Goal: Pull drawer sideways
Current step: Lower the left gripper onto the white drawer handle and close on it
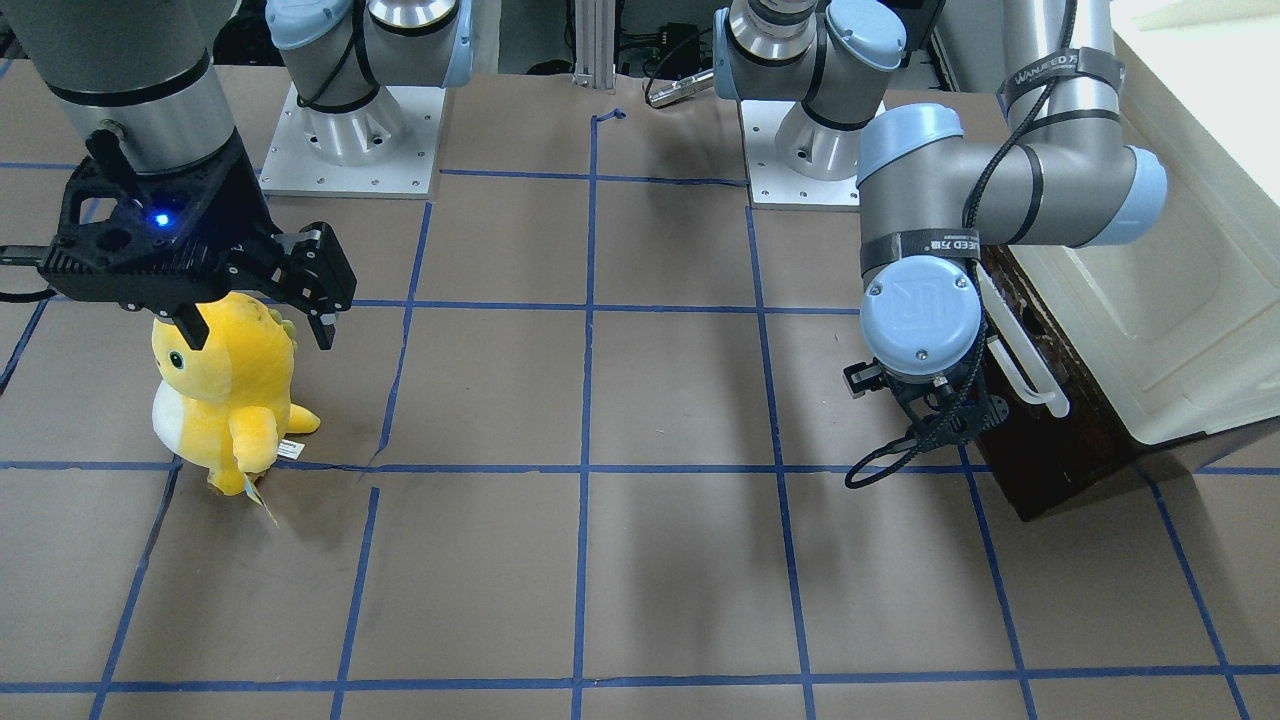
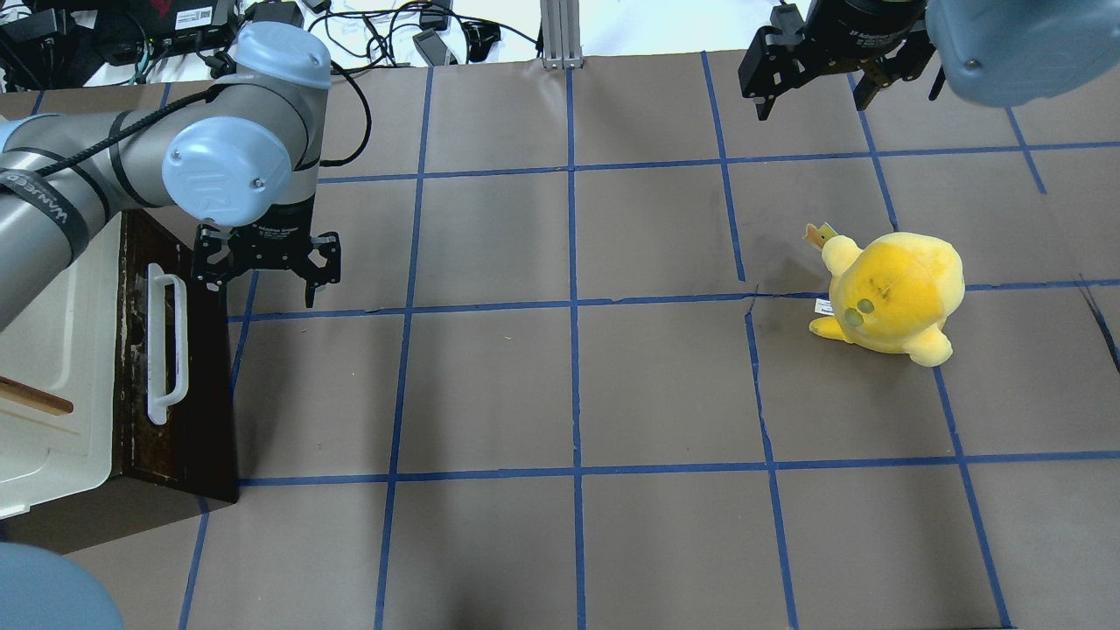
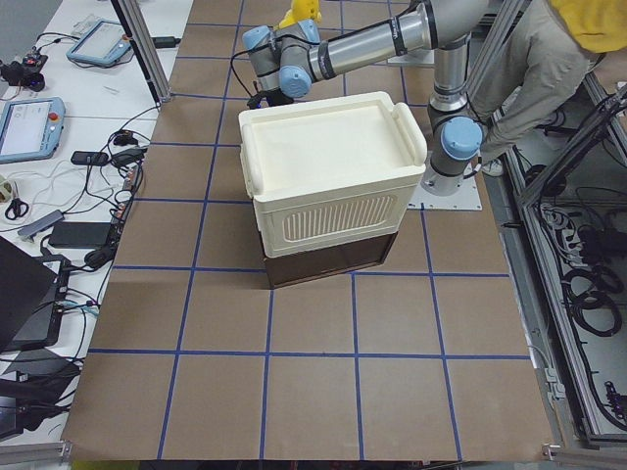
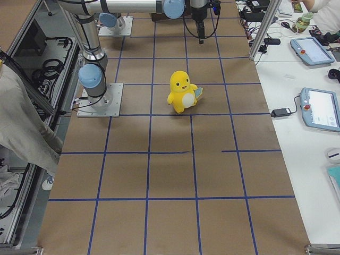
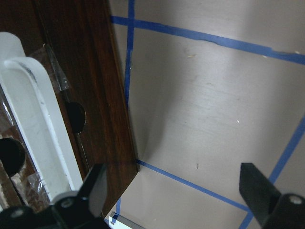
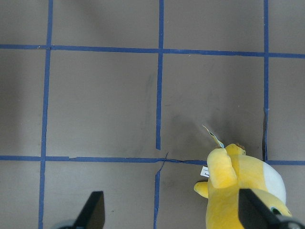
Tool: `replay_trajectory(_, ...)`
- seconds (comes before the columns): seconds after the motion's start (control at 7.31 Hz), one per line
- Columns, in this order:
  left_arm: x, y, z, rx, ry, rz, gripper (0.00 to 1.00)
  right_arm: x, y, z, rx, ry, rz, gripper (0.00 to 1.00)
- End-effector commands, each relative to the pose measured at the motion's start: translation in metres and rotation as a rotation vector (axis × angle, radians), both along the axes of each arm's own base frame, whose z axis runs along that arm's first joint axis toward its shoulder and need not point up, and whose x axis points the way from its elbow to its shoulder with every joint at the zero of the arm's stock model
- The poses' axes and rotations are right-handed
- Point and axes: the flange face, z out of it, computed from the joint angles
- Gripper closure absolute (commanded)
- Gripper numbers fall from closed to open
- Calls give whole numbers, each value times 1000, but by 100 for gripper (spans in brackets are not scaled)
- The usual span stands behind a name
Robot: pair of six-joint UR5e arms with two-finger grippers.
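The drawer (image 2: 206, 385) shows its dark brown front under the cream-white cabinet (image 2: 52, 350) at the table's left. Its long white bar handle (image 2: 166, 346) runs along the front. No pale sides show. My left gripper (image 2: 267, 276) is open and empty, pointing down just beside the far end of the drawer front, apart from the handle. In the left wrist view the drawer front (image 5: 90, 71) and handle (image 5: 38, 129) lie left of the open left gripper (image 5: 176, 191). My right gripper (image 2: 809, 101) is open and empty, high over the far right of the table.
A yellow plush toy (image 2: 888, 293) stands on the right half of the table, below my right gripper (image 1: 260, 330). Blue tape lines grid the brown table cover. The cabinet (image 1: 1180, 300) has a small wooden handle (image 2: 35, 398) on its white front.
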Motion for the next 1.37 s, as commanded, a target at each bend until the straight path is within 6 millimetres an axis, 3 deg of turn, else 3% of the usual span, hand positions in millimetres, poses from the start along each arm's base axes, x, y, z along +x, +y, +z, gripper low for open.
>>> replay_trajectory(0.0,12,27,-34,81,-249,17,0,0,0,0,0,-1,0,0)
replay_trajectory(0.27,21,41,-54,203,-399,-11,0,0,0,0,0,1,0,0)
replay_trajectory(0.41,23,39,-61,218,-438,-37,0,0,0,0,0,1,0,0)
replay_trajectory(0.68,4,33,-84,235,-541,-174,3,0,0,0,0,1,0,0)
replay_trajectory(0.96,3,31,-94,241,-573,-197,4,0,0,0,0,1,0,0)
replay_trajectory(1.09,4,31,-93,253,-592,-221,10,0,0,0,0,1,0,0)
replay_trajectory(1.23,4,32,-94,255,-594,-223,25,0,0,0,0,1,0,0)
